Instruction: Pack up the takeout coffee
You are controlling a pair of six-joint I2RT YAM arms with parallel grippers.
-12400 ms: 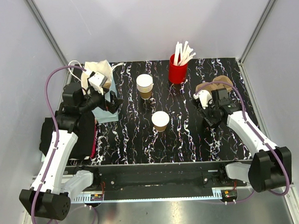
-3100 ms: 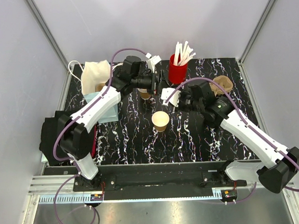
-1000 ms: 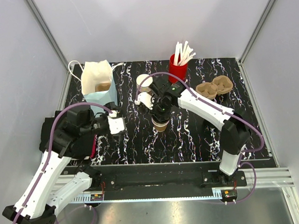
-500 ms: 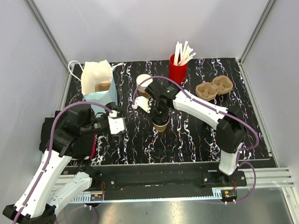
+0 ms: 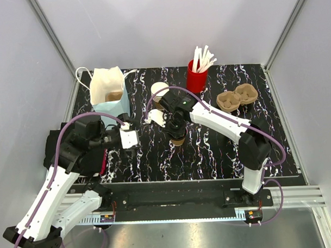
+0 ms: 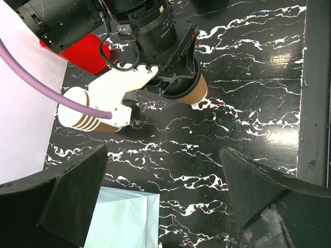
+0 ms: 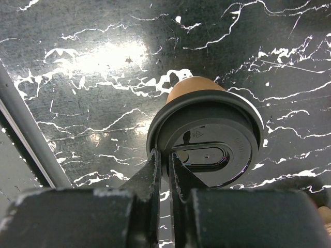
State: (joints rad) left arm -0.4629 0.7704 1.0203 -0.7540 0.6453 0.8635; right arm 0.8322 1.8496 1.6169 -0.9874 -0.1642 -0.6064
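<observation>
Right arm is stretched over counter centre, right hand pointed down, fingers pinched nearly together, tips at rim of round glossy black plastic lid. Lid is seated on tapered kraft-paper takeout coffee, upright mid-counter; approx. 3 s ago it was lidless. Left hand is held wide, high at left.
</observation>
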